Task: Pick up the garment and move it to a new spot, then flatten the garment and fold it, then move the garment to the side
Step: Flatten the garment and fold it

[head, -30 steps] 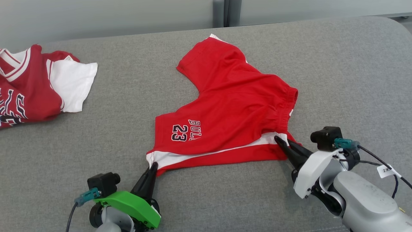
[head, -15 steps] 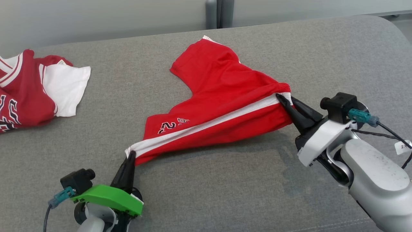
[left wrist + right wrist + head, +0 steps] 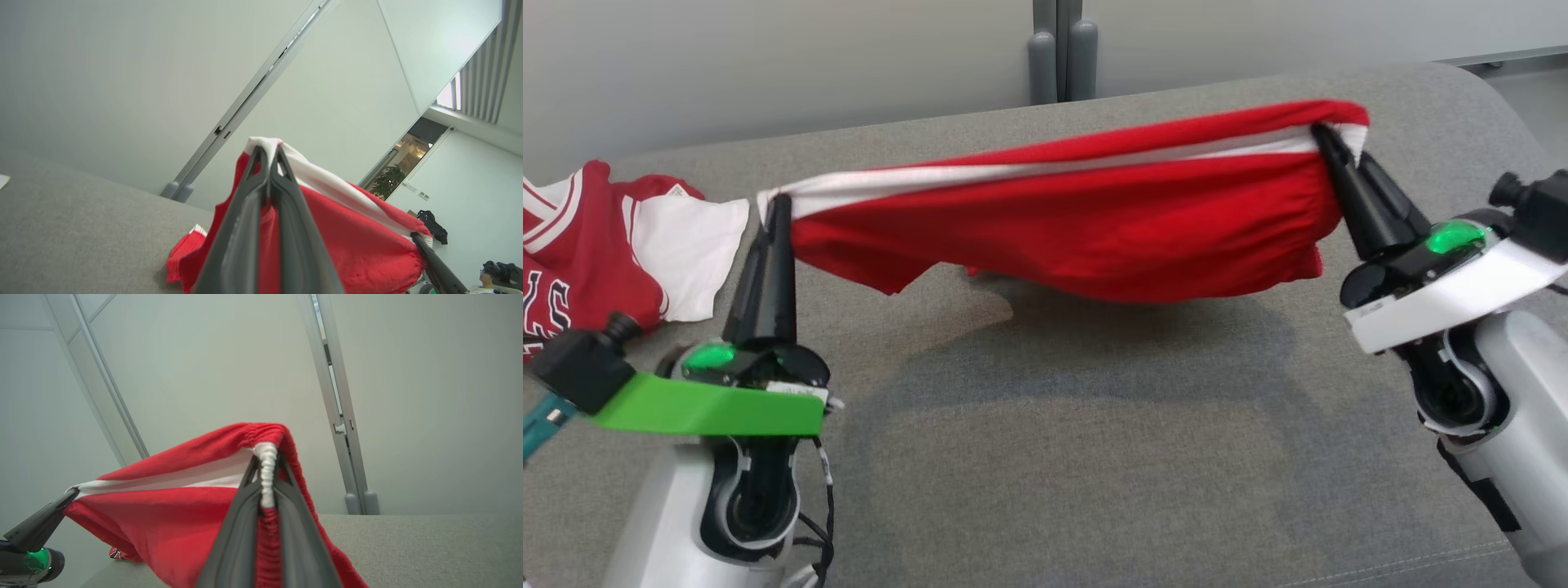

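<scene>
The garment [image 3: 1086, 220], a pair of red shorts with a white side stripe, hangs stretched in the air above the grey couch surface [image 3: 1094, 457]. My left gripper [image 3: 778, 204] is shut on its hem corner at the left. At the right, my right gripper [image 3: 1321, 135] is shut on the elastic waistband. In the left wrist view the left gripper [image 3: 268, 152] pinches the white edge of the garment [image 3: 347, 237]. The right wrist view has the right gripper [image 3: 267, 461] clamped on the gathered waistband of the garment [image 3: 171, 522]. The lower leg of the shorts droops toward the surface.
A red and white jersey [image 3: 605, 245] lies at the far left of the surface, just beyond my left gripper. A pale wall with a grey door frame [image 3: 1062, 49] stands behind the couch. In the left wrist view, a person [image 3: 488, 275] sits far off at the lower right.
Both grippers have risen and lifted the shorts off the surface, pulling them taut between them. The head view has also shifted.
</scene>
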Tool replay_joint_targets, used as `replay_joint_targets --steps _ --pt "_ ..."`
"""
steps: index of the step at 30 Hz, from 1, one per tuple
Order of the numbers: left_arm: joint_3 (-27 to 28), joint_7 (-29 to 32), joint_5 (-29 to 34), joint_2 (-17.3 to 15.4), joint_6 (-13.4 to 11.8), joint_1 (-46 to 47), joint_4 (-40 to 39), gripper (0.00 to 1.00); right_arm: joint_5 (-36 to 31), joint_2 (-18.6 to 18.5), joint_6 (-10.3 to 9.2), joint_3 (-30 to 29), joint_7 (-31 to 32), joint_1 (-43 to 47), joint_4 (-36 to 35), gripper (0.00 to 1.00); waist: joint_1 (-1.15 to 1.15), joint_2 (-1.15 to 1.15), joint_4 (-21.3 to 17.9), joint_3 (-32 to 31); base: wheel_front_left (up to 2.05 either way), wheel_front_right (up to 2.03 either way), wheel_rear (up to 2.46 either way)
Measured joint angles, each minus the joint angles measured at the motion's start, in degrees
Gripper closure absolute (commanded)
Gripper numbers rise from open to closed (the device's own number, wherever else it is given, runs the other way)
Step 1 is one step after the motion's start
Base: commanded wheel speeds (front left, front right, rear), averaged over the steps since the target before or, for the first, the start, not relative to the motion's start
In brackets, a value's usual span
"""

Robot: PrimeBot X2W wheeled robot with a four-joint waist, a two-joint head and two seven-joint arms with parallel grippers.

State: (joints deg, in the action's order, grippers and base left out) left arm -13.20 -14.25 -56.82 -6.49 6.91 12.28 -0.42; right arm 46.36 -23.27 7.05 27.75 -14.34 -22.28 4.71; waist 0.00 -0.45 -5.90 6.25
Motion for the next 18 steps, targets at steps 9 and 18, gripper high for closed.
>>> replay_joint_targets --steps 9,18 --pt "0.7 0.8 -1.4 -3.5 0.1 6.5 -20.9 1.0 7.8 -3.5 0.02 -7.3 0.3 0.0 -13.6 1.0 0.0 0.0 0.7 -1.4 0.0 0.0 0.0" --pt "-0.2 12.6 -3.0 -6.8 -7.0 11.0 -6.7 1.0 7.5 -3.8 -1.37 2.7 17.7 -10.6 -2.2 1.0 0.0 0.0 1.6 2.3 0.0 0.0 0.0"
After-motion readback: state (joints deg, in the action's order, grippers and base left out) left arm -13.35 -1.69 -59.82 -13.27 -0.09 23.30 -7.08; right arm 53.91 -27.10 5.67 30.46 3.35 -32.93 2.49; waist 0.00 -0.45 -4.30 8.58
